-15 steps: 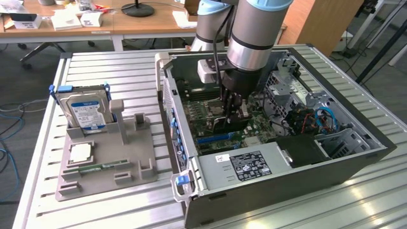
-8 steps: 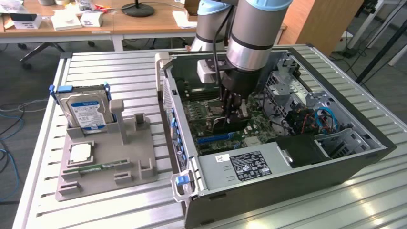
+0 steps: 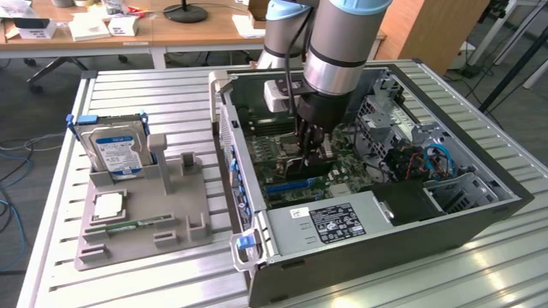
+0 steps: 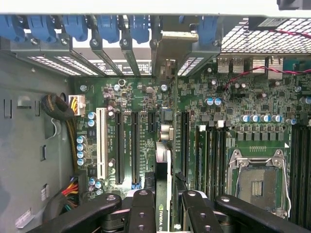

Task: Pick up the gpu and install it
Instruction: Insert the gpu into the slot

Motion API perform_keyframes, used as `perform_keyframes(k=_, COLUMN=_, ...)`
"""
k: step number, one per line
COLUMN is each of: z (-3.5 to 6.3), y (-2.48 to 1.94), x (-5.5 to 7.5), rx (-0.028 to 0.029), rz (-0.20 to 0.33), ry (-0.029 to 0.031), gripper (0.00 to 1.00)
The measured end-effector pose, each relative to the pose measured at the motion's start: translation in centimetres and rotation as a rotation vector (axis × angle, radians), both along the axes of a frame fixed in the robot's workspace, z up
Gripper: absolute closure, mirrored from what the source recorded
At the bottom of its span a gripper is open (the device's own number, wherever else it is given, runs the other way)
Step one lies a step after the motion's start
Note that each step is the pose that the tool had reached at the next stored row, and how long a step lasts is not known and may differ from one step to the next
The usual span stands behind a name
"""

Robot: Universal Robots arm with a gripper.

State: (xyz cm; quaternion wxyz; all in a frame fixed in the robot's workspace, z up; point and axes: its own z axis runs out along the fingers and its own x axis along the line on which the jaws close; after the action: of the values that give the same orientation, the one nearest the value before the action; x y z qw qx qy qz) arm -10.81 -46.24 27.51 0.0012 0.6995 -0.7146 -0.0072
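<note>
The gpu (image 4: 163,162) is a thin dark card seen edge-on, with its pale metal bracket (image 4: 172,41) up against the case's rear slot openings. My gripper (image 4: 166,196) is shut on it, one black finger on each side of the card. The card stands upright over the motherboard (image 4: 233,97), in line with the long black expansion slots (image 4: 118,145); whether it touches a slot I cannot tell. In the exterior view, my gripper (image 3: 310,149) reaches down into the open computer case (image 3: 479,212), with the dark gpu (image 3: 301,169) hanging below its fingers.
Beside the case, on the exterior view's left, a grey holder (image 3: 145,224) carries a silver hard drive (image 3: 115,151), a processor chip (image 3: 109,205) and a green memory stick (image 3: 128,226). The power supply (image 3: 330,221) and drive cages (image 3: 389,115) crowd the case. Blue slot clips (image 4: 73,26) line its rear wall.
</note>
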Motion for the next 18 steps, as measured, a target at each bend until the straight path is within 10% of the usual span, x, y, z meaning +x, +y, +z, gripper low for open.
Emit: perform_keyframes(k=18, z=0.00, y=0.00, x=-0.08, rx=0.0000, rz=-0.003, ry=0.0053, gripper=0.74)
